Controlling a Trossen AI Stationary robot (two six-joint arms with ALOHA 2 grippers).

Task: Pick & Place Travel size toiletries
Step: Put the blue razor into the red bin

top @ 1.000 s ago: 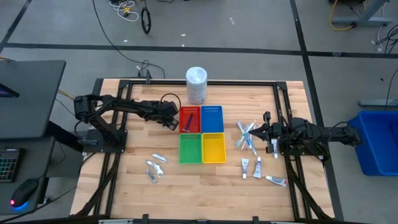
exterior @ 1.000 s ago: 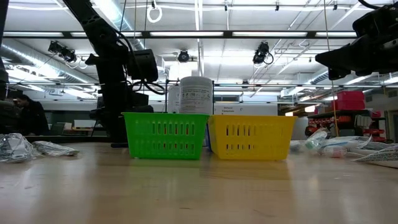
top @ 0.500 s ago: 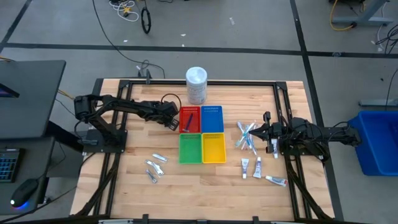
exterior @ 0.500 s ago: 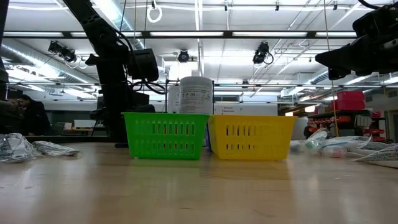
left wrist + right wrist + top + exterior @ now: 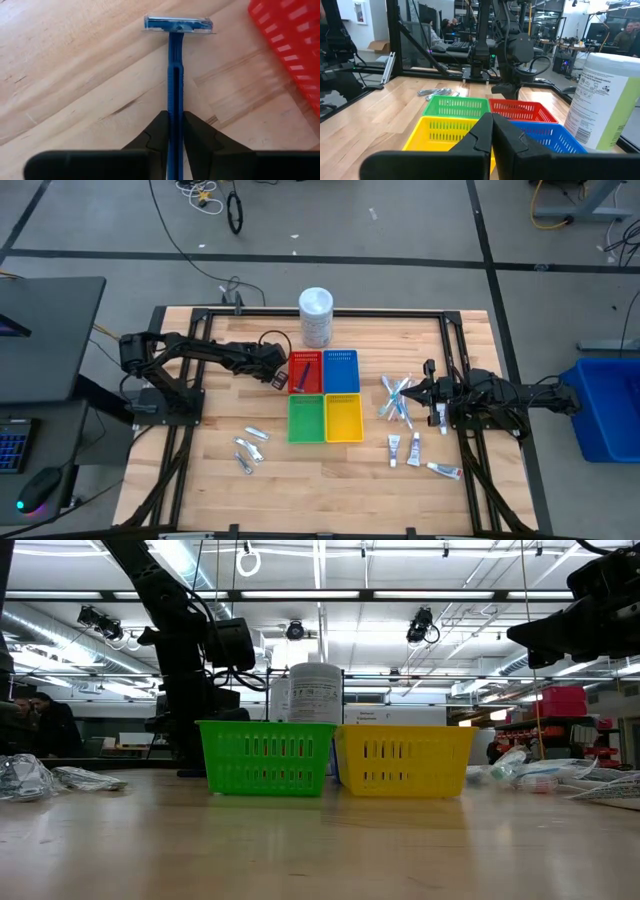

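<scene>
The left gripper (image 5: 175, 131) is closed on the handle of a blue disposable razor (image 5: 175, 75), holding it low over the bare wood of the table (image 5: 75, 75), just beside the outer wall of the red tray (image 5: 292, 45). Seen from above, the left gripper (image 5: 281, 376) sits at that tray's (image 5: 305, 373) left edge, with another dark stick already lying inside it.

The razor looks light and stiff — a thin plastic stem with a wide capped head at the far end. The fingers pinch the stem near its middle, so the head hangs well forward; a hold closer to the head would likely swing less. The smooth plastic is probably slippery, and the narrow stem gives the pads little to bite on, so it could twist in the grip.

The right gripper (image 5: 432, 391) waits with its fingers pressed together and empty, next to the pile of toothbrushes (image 5: 396, 398). Small white tubes (image 5: 412, 448) lie on the table nearer its front edge, and silvery sachets (image 5: 248, 447) lie on the left side, all still outside the trays.
</scene>
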